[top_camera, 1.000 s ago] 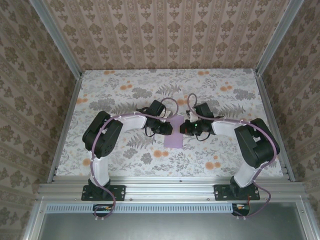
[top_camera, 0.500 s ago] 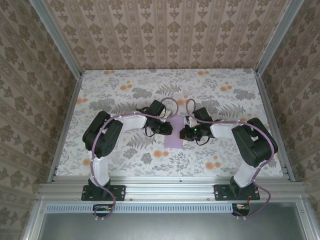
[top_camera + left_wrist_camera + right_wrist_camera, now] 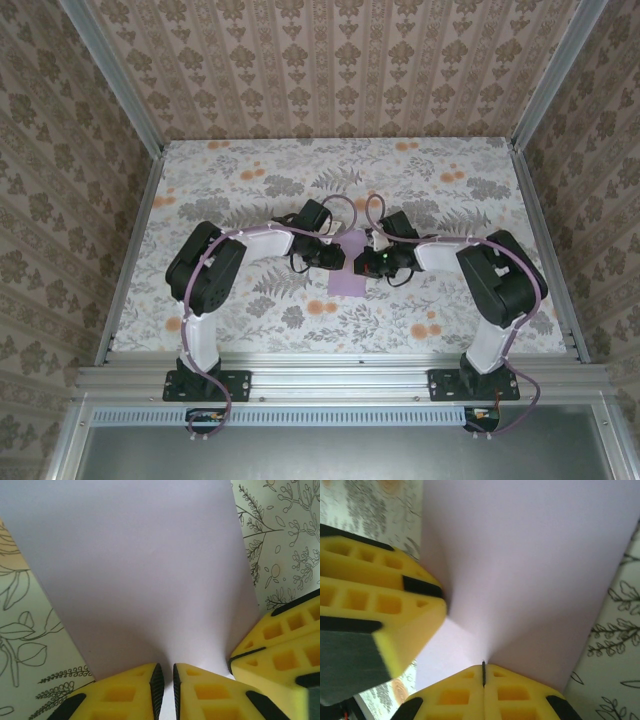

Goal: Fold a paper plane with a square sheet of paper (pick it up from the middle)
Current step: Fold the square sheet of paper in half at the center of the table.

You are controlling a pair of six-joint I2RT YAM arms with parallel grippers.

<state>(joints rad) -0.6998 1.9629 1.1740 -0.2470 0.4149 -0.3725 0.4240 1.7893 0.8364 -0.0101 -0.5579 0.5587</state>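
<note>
The lavender square sheet of paper (image 3: 349, 276) lies mid-table between my two grippers, and its middle is flat. My left gripper (image 3: 340, 256) rests on it from the left. In the left wrist view its tips (image 3: 165, 672) stand a hair apart with the paper (image 3: 150, 570) showing in the slit. My right gripper (image 3: 365, 262) meets it from the right. Its tips (image 3: 483, 667) are pressed tight on the paper (image 3: 530, 570), and shadows fan out from them. Each wrist view shows the other gripper's yellow fingers (image 3: 280, 645) (image 3: 380, 605) close alongside.
The floral tabletop (image 3: 250, 190) stretches bare to the left, right and back of the sheet. Aluminium rails (image 3: 130, 260) and patterned walls close in the sides and rear. Both arm bases (image 3: 205, 380) sit on the near rail.
The right arm has swung left, and its gripper has come closer to the left gripper over the sheet. The left arm has stayed put.
</note>
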